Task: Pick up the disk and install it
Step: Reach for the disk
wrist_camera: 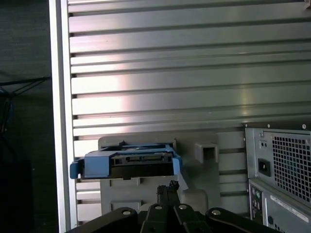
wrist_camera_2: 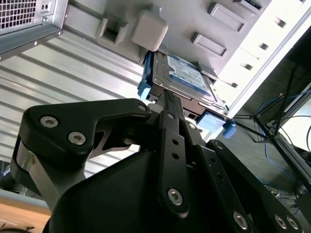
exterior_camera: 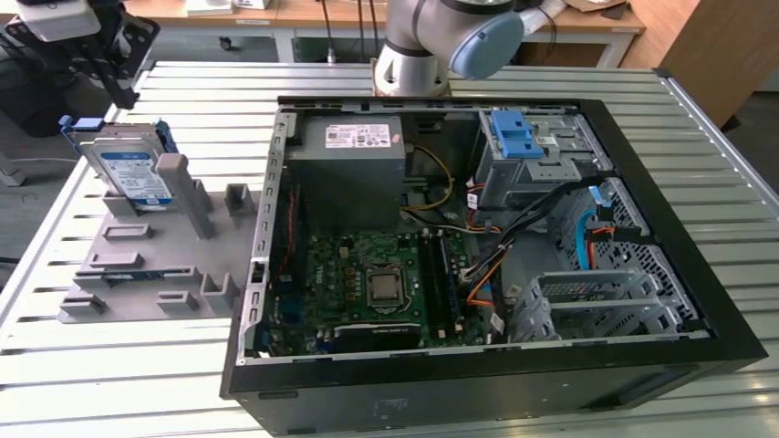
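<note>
pincer (wrist_camera: 168, 187): pressed together, empty, I think
disk (exterior_camera: 131, 169): upright in holder (exterior_camera: 134, 265), counter (exterior_camera: 122, 365) edge
tip: I'd spread wide, square to rails (wrist_camera: 77, 168)

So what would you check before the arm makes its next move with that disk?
1. Disk standing on edge in the grey holder: ok.
2. Pincer close above the disk: ok.
3. Disk gripped: not ok, there is a gap between them in the exterior view.
4. Computer case open on top: ok.
5. Free slot in the metal cage with the blue latch: cannot tell.
</note>
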`<state>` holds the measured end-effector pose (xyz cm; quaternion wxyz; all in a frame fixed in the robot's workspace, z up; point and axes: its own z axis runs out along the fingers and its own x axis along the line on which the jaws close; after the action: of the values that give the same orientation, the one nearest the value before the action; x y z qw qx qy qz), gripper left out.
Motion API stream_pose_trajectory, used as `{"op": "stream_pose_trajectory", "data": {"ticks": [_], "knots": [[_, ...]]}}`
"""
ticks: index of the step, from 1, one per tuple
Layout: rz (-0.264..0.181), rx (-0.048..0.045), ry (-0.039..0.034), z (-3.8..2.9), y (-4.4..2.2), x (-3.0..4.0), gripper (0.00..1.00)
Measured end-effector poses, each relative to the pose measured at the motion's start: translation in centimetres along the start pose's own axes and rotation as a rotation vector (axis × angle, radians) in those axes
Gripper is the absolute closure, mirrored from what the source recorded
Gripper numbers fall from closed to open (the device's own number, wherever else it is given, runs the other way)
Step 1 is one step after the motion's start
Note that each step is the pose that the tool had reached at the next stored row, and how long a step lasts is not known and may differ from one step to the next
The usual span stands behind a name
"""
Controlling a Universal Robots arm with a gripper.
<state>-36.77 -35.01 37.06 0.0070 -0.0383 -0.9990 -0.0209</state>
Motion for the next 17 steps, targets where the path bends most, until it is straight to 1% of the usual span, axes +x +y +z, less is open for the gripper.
{"op": "stream_pose_trajectory", "data": {"ticks": [8,17], "knots": [[0.0,-0.0001,0.0,0.14,-0.03,1.19,0.89],[0.0,0.0001,0.0013,0.29,0.01,2.22,0.89]]}}
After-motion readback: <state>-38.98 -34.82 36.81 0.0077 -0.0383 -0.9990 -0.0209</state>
